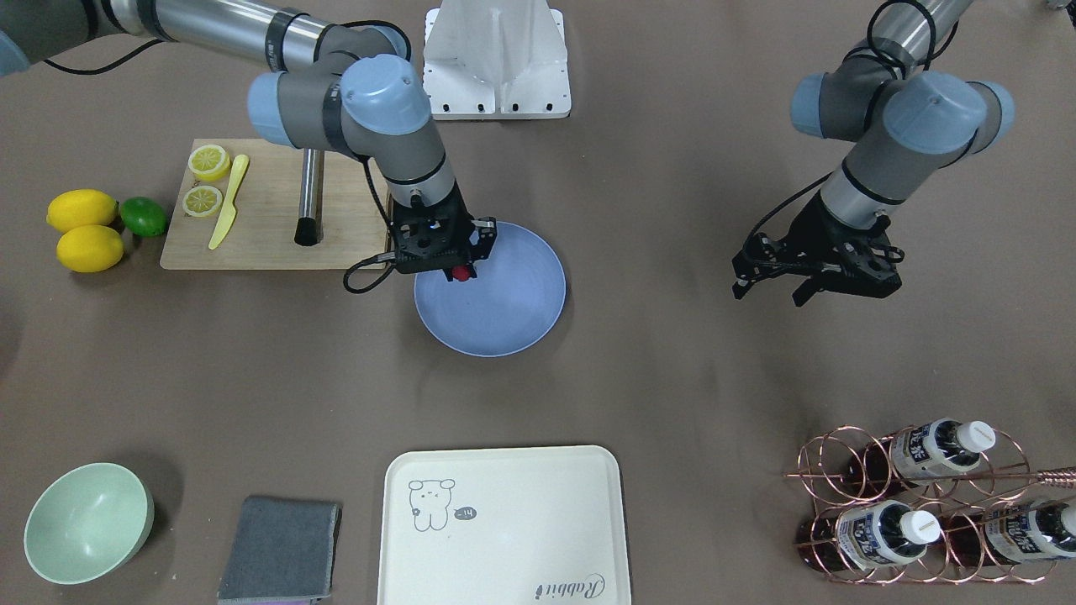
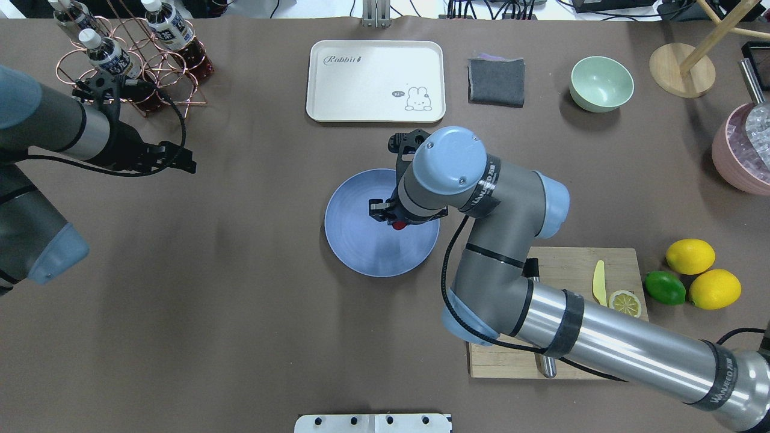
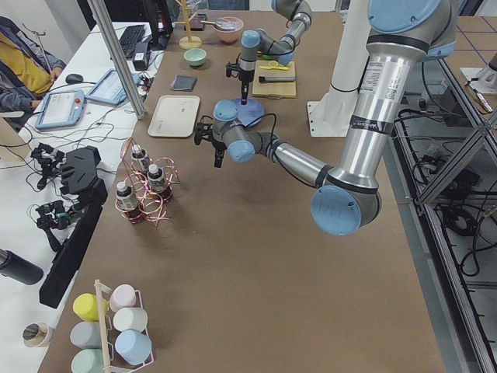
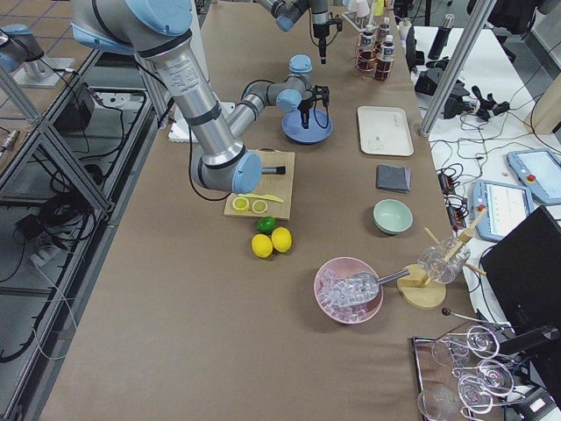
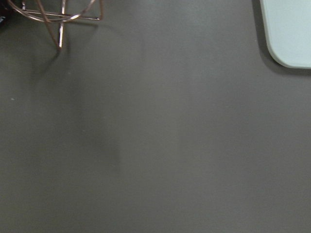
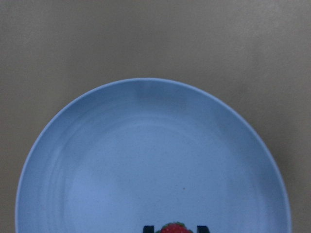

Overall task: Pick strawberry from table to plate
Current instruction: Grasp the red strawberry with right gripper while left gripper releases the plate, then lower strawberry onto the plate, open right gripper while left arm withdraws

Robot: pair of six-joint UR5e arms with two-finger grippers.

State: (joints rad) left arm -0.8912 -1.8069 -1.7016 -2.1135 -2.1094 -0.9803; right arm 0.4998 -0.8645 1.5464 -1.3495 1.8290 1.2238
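Note:
The small red strawberry (image 1: 461, 272) sits between the fingertips of my right gripper (image 1: 461, 269), just over the near-robot part of the blue-grey plate (image 1: 504, 311). The right wrist view shows the strawberry (image 6: 174, 228) at the bottom edge between two dark fingertips (image 6: 148, 228), with the plate (image 6: 150, 160) filling the frame below. From overhead the strawberry (image 2: 399, 225) peeks out under the right wrist above the plate (image 2: 361, 240). My left gripper (image 1: 769, 294) hovers open over the bare table (image 1: 672, 378), far from the plate, holding nothing.
A cutting board (image 1: 269, 210) with lemon slices, a yellow knife and a steel tool lies beside the plate. Two lemons (image 1: 84, 227) and a lime (image 1: 143, 216) lie beyond it. A cream tray (image 1: 504, 529), grey cloth (image 1: 282, 550), green bowl (image 1: 88, 521) and bottle rack (image 1: 925, 504) line the far edge.

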